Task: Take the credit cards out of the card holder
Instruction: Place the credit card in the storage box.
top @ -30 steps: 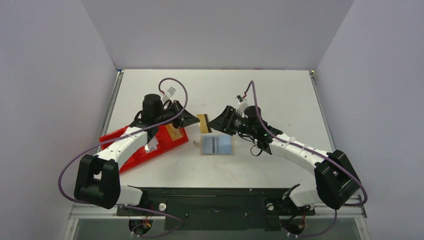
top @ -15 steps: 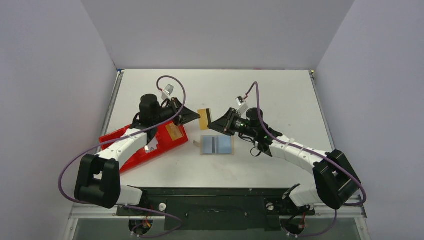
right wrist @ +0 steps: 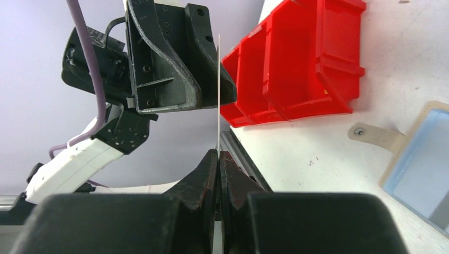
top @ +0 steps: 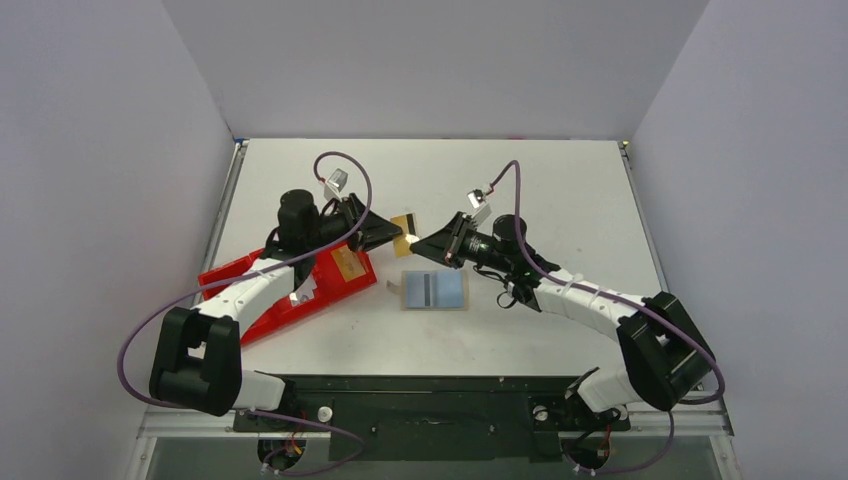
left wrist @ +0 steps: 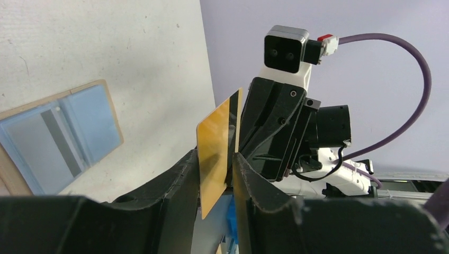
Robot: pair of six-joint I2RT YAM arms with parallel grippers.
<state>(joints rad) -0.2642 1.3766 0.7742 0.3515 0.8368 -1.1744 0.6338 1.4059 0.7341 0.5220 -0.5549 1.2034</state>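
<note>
Right wrist: right pincer point(right wrist: 218, 154) clamps gold card point(left wrist: 213, 132) edge; left pincer point(left wrist: 215, 156) parted around it.

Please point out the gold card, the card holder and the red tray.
gold card point(left wrist: 214, 159): left wrist view, middle of its gold face.
card holder point(top: 436, 290): top view, centre of its bluish face.
red tray point(right wrist: 312, 53): right wrist view, its side wall.

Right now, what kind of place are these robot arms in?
Likely a robot lab's test booth, not a home: plain grey walls box in a white table, and a left arm and a right arm, trailing purple cables, are bolted at its near edge.
</note>
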